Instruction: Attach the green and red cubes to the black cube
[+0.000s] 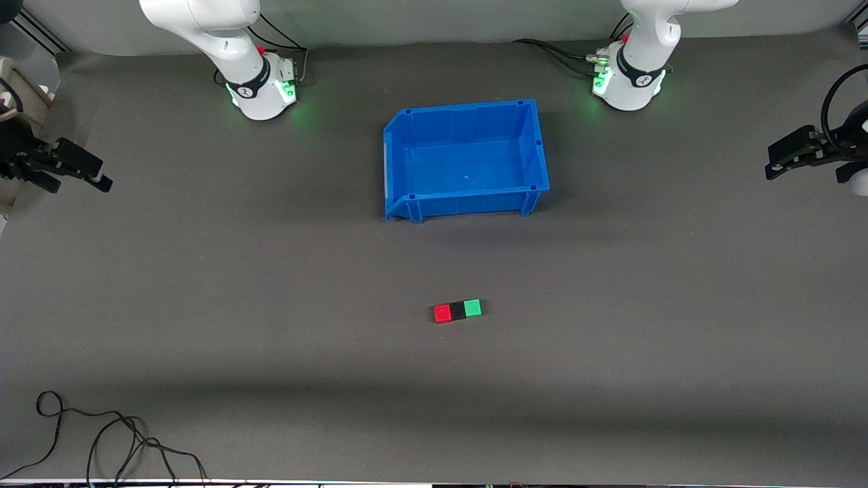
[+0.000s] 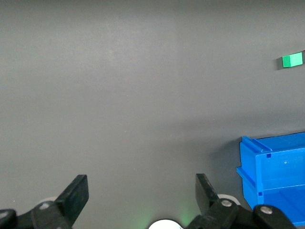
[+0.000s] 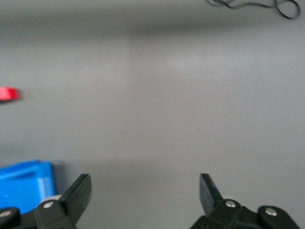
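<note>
Left gripper (image 2: 138, 195) waits at the left arm's end of the table, raised over bare mat, fingers (image 2: 76, 193) spread wide with nothing between them; in the front view it shows at the edge of the frame (image 1: 780, 161). Right gripper (image 3: 143, 193) is moving at the right arm's end (image 1: 95, 177), fingers (image 3: 81, 188) apart and empty, also over bare mat. Both are well apart from the cubes. The three cubes sit in one row on the grey table (image 1: 203, 305), nearer the front camera than the blue bin (image 1: 536, 146): red cube (image 1: 442, 313) toward the right arm's end, black cube (image 1: 458, 310) in the middle, green cube (image 1: 472, 308) toward the left arm's end. Red and green each appear to touch the black cube, with no gap visible. The left wrist view catches the green cube (image 2: 292, 60) and a corner of the bin (image 2: 267, 167); the right wrist view catches the red cube (image 3: 7, 93) and a bin corner (image 3: 24, 183). The bin stands open and upright between the two arm bases. A loose black cable (image 1: 102, 440) lies at the table edge nearest the front camera. No legible writing on cubes or bin; the marks on the arm bases are too small to read.
</note>
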Controlling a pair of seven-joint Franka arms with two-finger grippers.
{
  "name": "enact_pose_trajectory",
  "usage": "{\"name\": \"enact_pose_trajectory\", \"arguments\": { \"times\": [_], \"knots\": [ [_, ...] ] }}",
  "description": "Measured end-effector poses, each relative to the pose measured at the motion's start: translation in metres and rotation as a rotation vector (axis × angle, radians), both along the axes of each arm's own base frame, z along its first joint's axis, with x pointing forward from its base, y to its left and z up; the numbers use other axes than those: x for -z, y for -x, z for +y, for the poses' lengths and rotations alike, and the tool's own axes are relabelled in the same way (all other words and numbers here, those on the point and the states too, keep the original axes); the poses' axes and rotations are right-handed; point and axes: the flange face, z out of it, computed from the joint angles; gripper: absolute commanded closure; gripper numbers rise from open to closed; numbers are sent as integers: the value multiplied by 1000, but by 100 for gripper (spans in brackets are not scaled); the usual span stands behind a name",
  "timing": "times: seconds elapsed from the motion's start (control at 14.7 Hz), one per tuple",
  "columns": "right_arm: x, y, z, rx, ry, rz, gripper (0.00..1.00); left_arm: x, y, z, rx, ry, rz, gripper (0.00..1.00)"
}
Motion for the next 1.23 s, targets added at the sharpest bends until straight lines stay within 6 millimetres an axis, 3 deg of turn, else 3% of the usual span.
{"name": "enact_pose_trajectory", "arguments": {
  "times": [0.27,0.48,0.61,0.82,1.23],
  "knots": [
    [18,-4,36,-82,89,52,0,2,0,3,-6,0,5,0],
    [9,-7,33,-76,90,28,0,10,-1,4,-8,-1,18,1],
    [4,-7,34,-73,71,14,0,14,-2,4,-7,-1,25,7],
    [1,-8,40,-70,16,3,0,20,-6,3,1,0,29,1],
    [0,-9,37,-62,7,-1,0,22,-9,-1,8,1,20,0]
  ]
}}
